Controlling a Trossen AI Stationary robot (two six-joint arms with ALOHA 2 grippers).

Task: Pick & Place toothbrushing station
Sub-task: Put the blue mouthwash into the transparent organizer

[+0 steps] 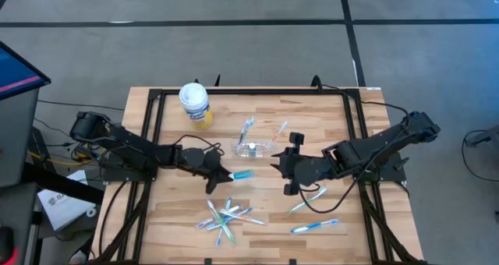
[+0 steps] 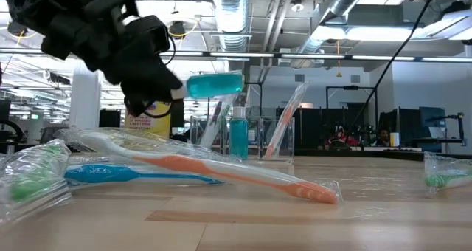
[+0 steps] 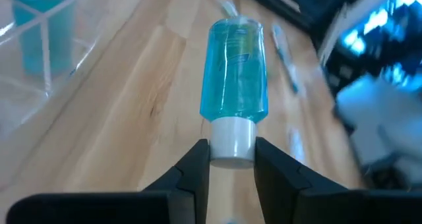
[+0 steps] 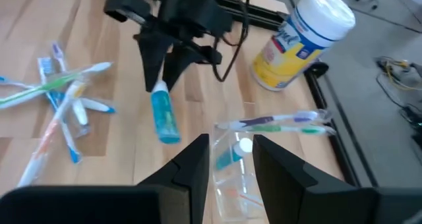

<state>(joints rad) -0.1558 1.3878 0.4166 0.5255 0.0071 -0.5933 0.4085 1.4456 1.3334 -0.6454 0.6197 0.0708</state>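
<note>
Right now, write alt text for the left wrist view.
The left hand grips a teal mouthwash bottle by its white cap, holding it out above the wooden table. A clear plastic cup with another teal bottle inside shows off to one side, and toothbrushes lie blurred on the table beyond.

You see two matte black arms of chunky, rounded joint housings and boxy links. The left claw (image 1: pixel 228 175) has two flat, tapering black fingers (image 3: pixel 191 174) with squared inner faces. The right claw (image 1: pixel 278 165) looks the same, with a block-shaped black wrist. Thin black cables loop along the left arm's forearm.
</note>
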